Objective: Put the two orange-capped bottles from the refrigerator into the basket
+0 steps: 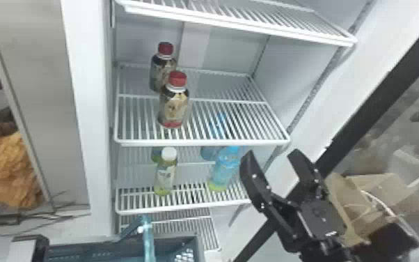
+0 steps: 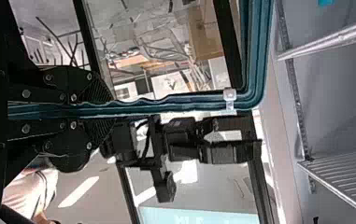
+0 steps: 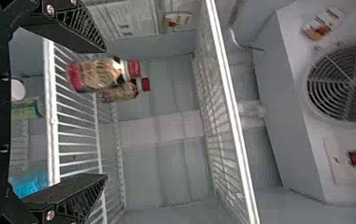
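Orange-capped bottles (image 1: 175, 108), quantity two, stand upright inside the refrigerator (image 1: 94, 156); their caps look red. Nearest in the head view is the basket (image 1: 113, 243), at the bottom edge in front of the refrigerator, its teal handle (image 1: 148, 240) standing above the rim. In the left wrist view, the left gripper (image 2: 110, 110) is closed on this handle, which runs between the two fingers. The right gripper (image 1: 270, 152) is spread wide with nothing between its fingers, positioned before the right side of the refrigerator opening, near the lower shelf (image 1: 188, 206). On that shelf are a white-capped bottle (image 1: 166, 174) at the left and a blue bottle (image 1: 224, 169) further right, both upright. Above it, the middle shelf (image 1: 202, 142) carries the task items. The front bottle stands left of centre, near the shelf's front edge; the rear bottle (image 1: 160, 71) stands behind it, slightly to its left, partly covered by it. Contact between the two cannot be determined. Another wire shelf (image 1: 240, 26) spans the space above them. The right wrist view also records a round fan grille (image 3: 348, 86), set in a pale housing beyond the upper wire shelf.
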